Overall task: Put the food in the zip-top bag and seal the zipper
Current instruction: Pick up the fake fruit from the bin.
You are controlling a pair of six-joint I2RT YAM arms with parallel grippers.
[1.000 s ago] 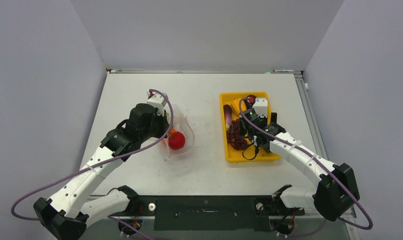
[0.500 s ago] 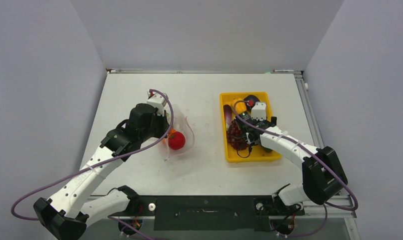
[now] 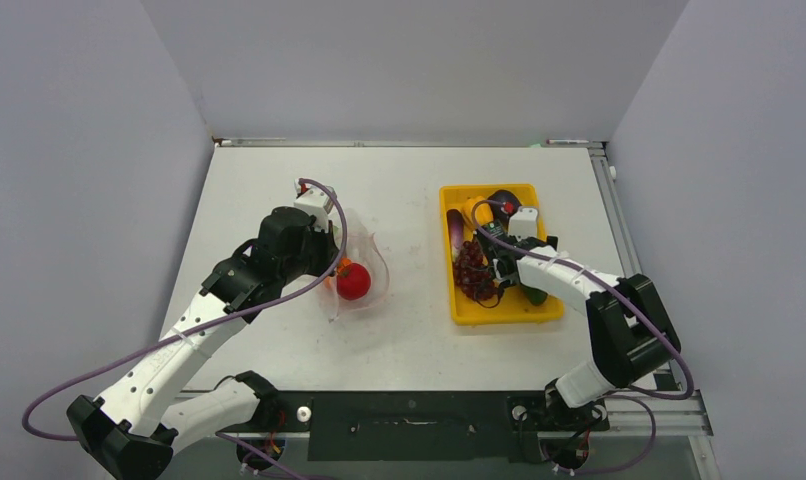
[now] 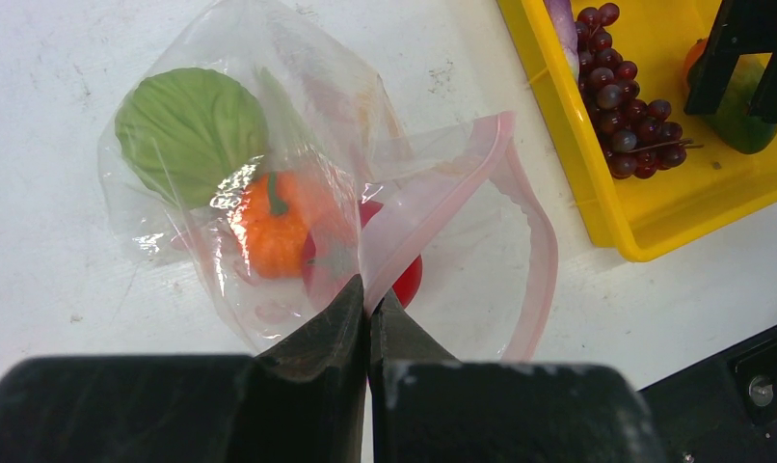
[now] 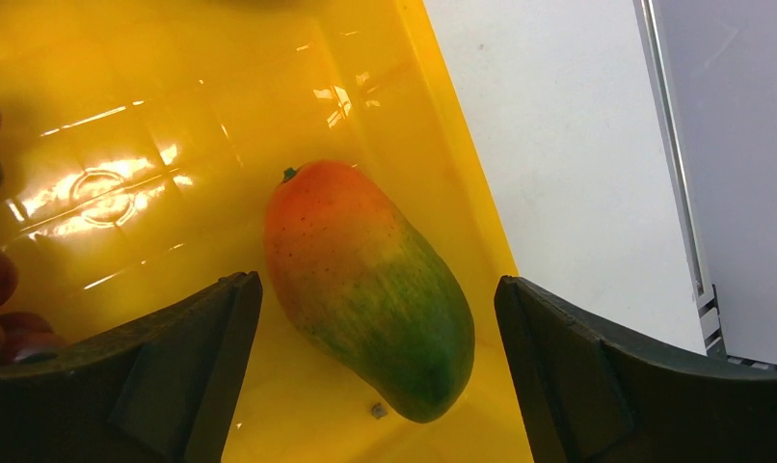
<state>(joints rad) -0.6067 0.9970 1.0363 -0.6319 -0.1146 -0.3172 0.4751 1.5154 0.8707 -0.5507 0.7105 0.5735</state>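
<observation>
Left wrist view: the left hand (image 4: 369,294), clamped tight, pinches the pink zipper (image 4: 433,188) of the zip-top bag (image 4: 269,58), left of centre on the tabletop (image 3: 409,330), holding a cabbage (image 4: 192,130), pumpkin (image 4: 274,222) and tomato (image 4: 404,280). The right hand (image 5: 375,283), spread wide and empty, straddles a mango (image 5: 365,260) by the yellow tray's (image 5: 442,116) right wall.

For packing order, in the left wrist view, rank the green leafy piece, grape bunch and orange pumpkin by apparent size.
1-2. Green leafy piece and grape bunch: look about alike, not ranked.
3. Orange pumpkin: smallest.
</observation>
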